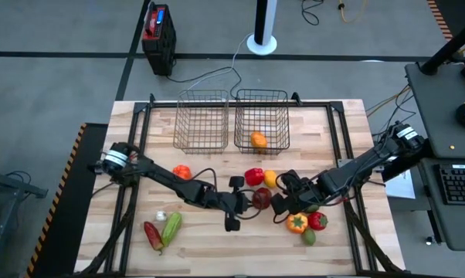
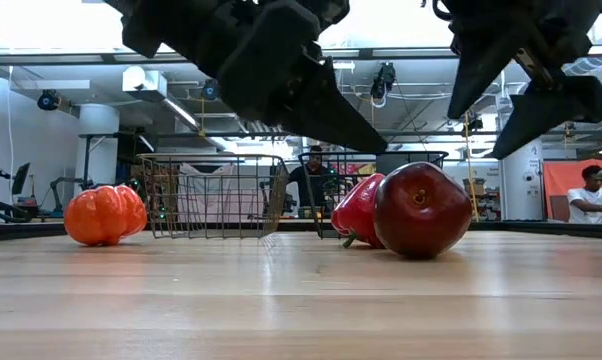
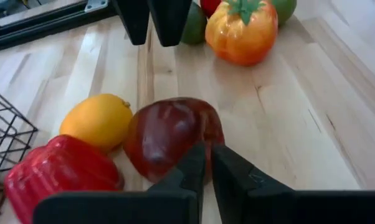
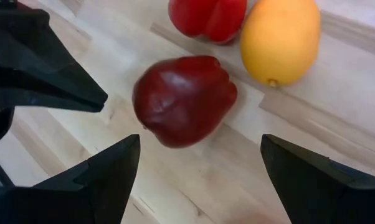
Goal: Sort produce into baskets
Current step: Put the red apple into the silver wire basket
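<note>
Dark red apple mid-frame right in low view, left gripper pinched closed beside it, empty, right gripper spread wide above apple.

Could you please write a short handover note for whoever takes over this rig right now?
Left hand: shut on nothing, fingers together beside the dark red apple at table centre.
Right hand: open, over that apple from the other side, not gripping.
Done: one orange fruit lies in the right basket; the left basket looks empty.
Left: the apple, red pepper and yellow lemon mid-table; an orange tomato-like piece to the left; garlic, a long green piece and a red chili front left; a small cluster front right.
</note>
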Available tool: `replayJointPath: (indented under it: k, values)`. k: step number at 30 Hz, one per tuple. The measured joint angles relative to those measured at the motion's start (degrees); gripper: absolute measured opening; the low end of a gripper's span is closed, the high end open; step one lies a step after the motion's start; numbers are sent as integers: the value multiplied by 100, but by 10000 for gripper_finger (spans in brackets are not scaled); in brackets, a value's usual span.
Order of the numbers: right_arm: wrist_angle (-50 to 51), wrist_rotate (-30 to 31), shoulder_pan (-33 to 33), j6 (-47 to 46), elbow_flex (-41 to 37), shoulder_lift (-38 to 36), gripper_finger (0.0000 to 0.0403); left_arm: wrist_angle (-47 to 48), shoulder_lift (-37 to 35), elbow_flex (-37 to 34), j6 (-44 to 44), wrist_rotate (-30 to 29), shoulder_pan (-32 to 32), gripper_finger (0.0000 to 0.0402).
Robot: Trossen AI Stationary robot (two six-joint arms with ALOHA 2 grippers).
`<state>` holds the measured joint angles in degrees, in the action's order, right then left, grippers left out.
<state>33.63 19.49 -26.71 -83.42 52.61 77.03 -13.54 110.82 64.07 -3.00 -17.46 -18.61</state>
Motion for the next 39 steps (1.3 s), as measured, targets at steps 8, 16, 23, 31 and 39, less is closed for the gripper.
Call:
replayJointPath:
  k: [8,16,23,31,39]
  values:
    - [-14,7,-5,-28,-57,0,332,-100,104,-2,-78,-558,28,1]
    - [-444,13,-1,-365,-366,0,360,-212,115,-2,-83,-557,171,0]
    - [-892,159,24,-206,-510,0,361,-526,304,-4,-43,-305,221,0]
    - [-910,124,23,-211,-517,0,361,-324,318,-7,54,-294,191,0]
    - [-910,138,23,-208,-517,0,361,-167,337,-11,74,-288,168,0]
